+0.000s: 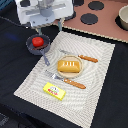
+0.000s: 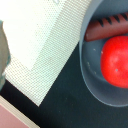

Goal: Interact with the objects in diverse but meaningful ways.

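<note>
A grey long-handled pot (image 1: 31,46) stands just off the striped placemat's far corner, towards the exterior view's left. A red round tomato (image 1: 37,41) lies in it. The wrist view shows the pot (image 2: 92,75), the tomato (image 2: 117,60) and a thin brown ridged stick (image 2: 105,27) beside the tomato inside. An orange ridged bread block (image 1: 69,66) sits on a small plate mid-mat. A yellow labelled bar (image 1: 54,90) lies near the mat's front edge. My gripper (image 1: 46,25) hangs above and just behind the pot, fingers spread, open and empty.
The striped placemat (image 1: 95,75) also holds a toy knife (image 1: 80,57) and a fork (image 1: 67,80), both with orange handles. A pink toy stove (image 1: 107,25) with black burners stands behind it, with a bowl (image 1: 123,17) at the far right. The table is dark.
</note>
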Available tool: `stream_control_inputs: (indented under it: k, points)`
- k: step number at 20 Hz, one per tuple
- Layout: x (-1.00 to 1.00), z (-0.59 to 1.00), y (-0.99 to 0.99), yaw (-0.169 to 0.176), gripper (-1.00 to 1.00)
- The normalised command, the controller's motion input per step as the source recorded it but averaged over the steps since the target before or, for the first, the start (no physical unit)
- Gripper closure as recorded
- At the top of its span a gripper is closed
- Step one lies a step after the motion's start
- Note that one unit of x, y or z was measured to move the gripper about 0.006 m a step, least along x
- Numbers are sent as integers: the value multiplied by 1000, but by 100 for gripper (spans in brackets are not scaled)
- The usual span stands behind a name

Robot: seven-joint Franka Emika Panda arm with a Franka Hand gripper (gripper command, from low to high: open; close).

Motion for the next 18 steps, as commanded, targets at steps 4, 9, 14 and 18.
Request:
stream_control_inputs:
  k: [4, 9, 14, 18]
  points:
    - [10, 0, 0, 0, -100]
    - [0, 0, 0, 0, -100]
    - [0, 0, 0, 0, -100]
    - [0, 0, 0, 0, -100]
